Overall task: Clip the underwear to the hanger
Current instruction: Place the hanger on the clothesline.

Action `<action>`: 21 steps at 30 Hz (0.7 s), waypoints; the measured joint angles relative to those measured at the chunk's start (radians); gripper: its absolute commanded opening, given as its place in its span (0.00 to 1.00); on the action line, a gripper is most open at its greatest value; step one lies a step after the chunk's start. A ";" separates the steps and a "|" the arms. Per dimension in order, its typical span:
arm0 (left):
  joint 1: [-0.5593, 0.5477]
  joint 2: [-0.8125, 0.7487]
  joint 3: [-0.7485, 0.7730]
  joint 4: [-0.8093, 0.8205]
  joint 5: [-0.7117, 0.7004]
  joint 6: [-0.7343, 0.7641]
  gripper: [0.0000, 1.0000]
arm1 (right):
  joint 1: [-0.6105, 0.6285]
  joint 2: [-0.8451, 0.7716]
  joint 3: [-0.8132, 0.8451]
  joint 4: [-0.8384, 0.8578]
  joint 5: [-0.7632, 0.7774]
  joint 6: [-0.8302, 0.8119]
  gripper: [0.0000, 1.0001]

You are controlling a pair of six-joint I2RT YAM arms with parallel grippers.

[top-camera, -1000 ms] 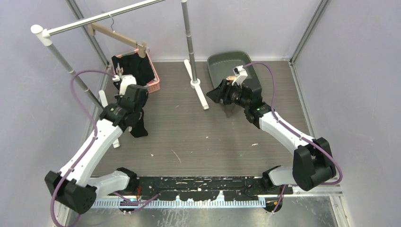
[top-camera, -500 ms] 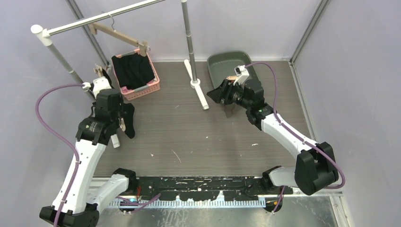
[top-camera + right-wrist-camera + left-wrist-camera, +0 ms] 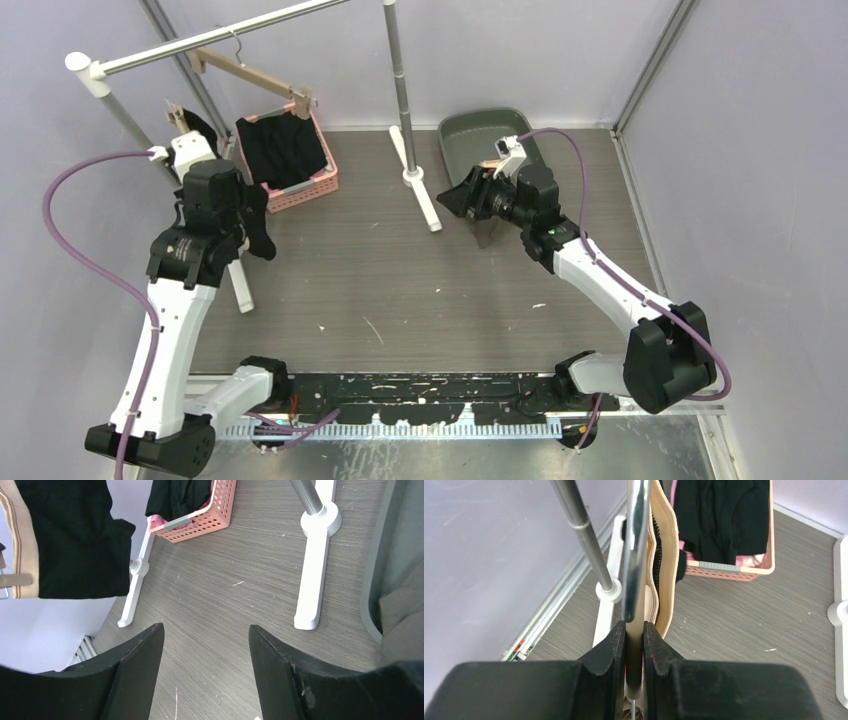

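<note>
My left gripper (image 3: 187,128) is raised beside the rack's left pole. In the left wrist view it (image 3: 634,630) is shut on the neck of a beige wooden hanger (image 3: 665,575), whose chrome hook (image 3: 636,550) stands up between the fingers. The black underwear (image 3: 75,540) hangs from that hanger; in the top view it (image 3: 257,230) dangles beside the left arm. My right gripper (image 3: 206,650) is open and empty above the floor, in front of the grey tray (image 3: 462,130).
A second wooden hanger (image 3: 250,76) hangs on the rod. A pink basket (image 3: 325,180) of black clothes stands under it. The rack's left pole (image 3: 584,535) and white feet (image 3: 418,190) stand on the floor.
My left arm has swung left and back and risen, carrying the hanger and underwear up towards the rack's left pole. The right arm has stayed put.
</note>
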 measured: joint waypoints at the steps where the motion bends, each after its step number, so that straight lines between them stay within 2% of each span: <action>1: 0.000 -0.002 0.006 0.001 -0.013 0.005 0.00 | 0.000 0.000 0.005 -0.008 -0.005 -0.002 0.69; 13: 0.001 0.003 0.129 -0.001 -0.171 0.084 0.00 | 0.000 -0.018 0.119 -0.195 -0.107 -0.086 0.69; 21: 0.002 0.124 0.178 0.019 -0.208 0.149 0.00 | 0.006 -0.049 0.119 -0.236 -0.145 -0.069 0.70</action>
